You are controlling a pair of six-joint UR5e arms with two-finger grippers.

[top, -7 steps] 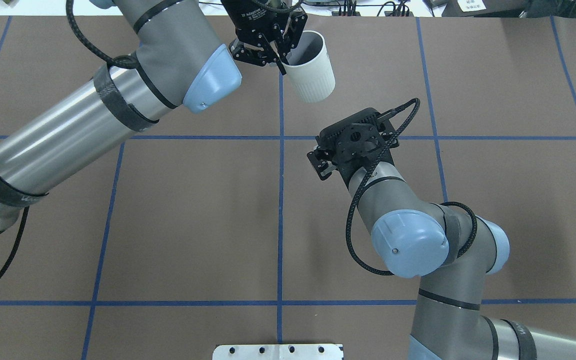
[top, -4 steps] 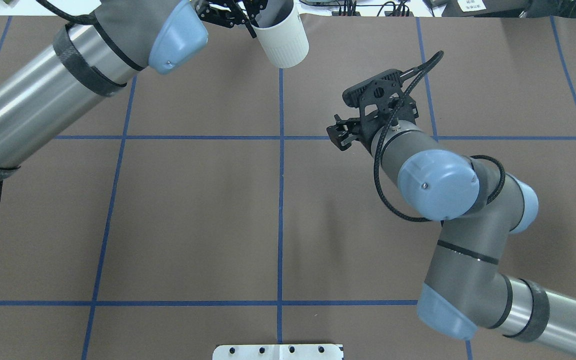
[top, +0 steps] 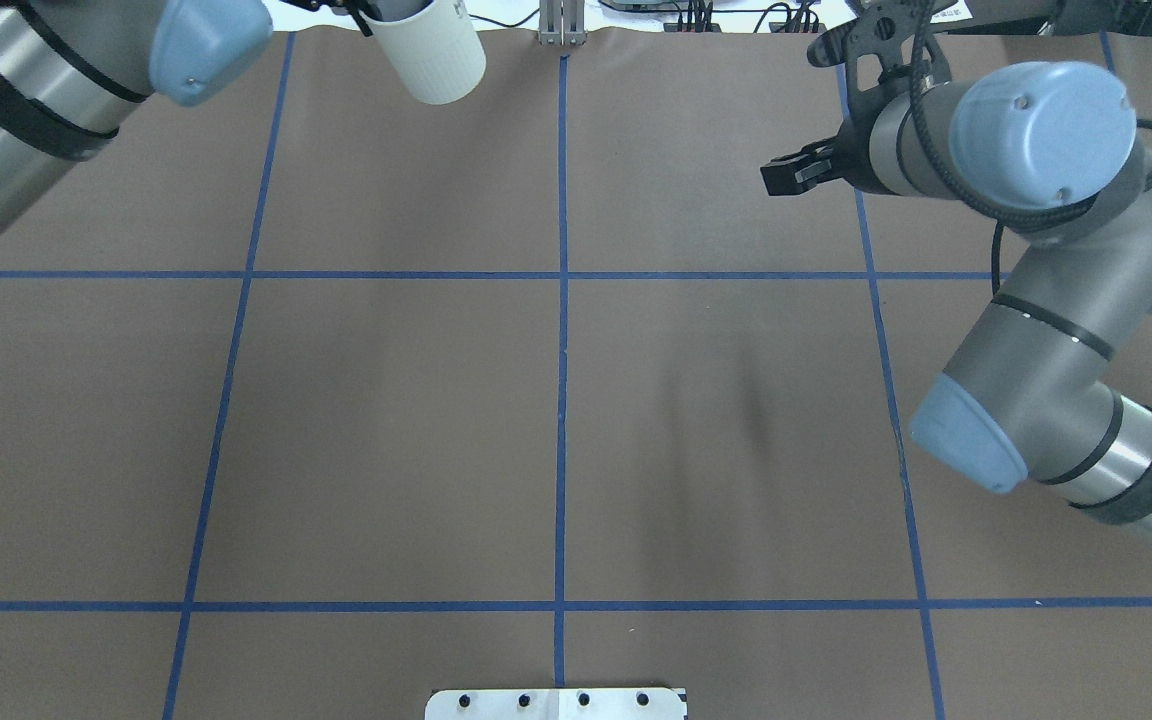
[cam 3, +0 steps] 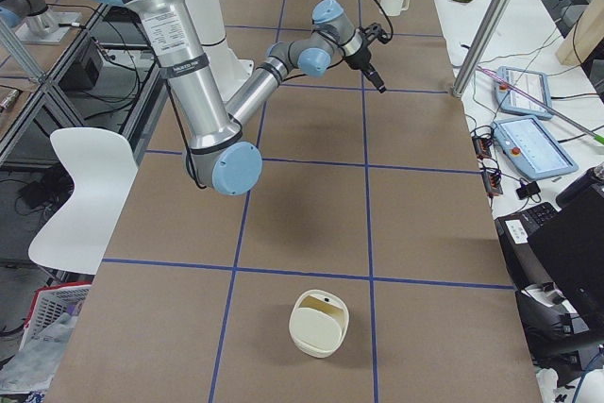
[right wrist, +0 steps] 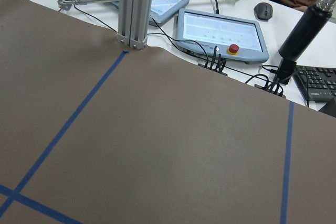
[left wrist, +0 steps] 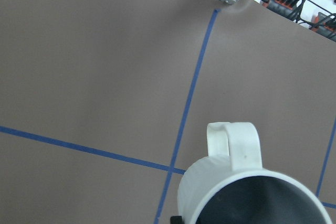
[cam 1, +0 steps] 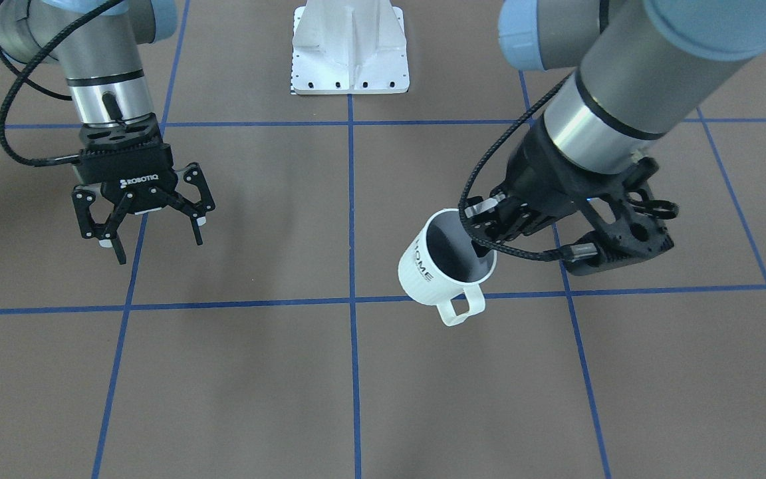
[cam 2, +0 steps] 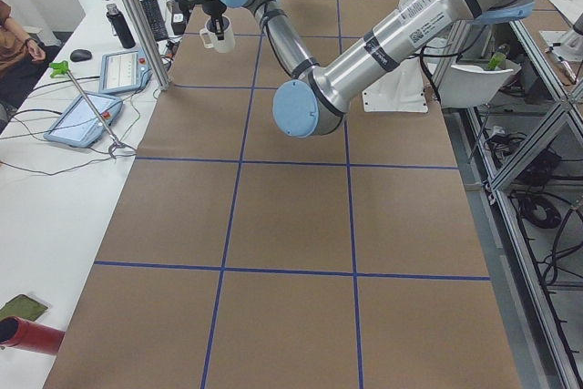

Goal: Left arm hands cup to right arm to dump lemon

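Well, your left gripper (cam 1: 484,241) was clenched on the rim of the cup (cam 1: 433,276), one finger inside, holding it tilted above the table (cam 1: 256,372) with the handle toward the operators' side. Your right gripper (cam 1: 158,247) hung spread wide and empty, well apart. I'd judge you should level the cup, carry it on away from the right gripper, and set it down before letting go. The front-facing view showed both jaws; the overhead cut off the left one. No view showed the lemon.

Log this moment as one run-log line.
left gripper: shut on cup rim, cup tilted | right gripper: open, empty, apart from cup | lemon: not visible | handover: done
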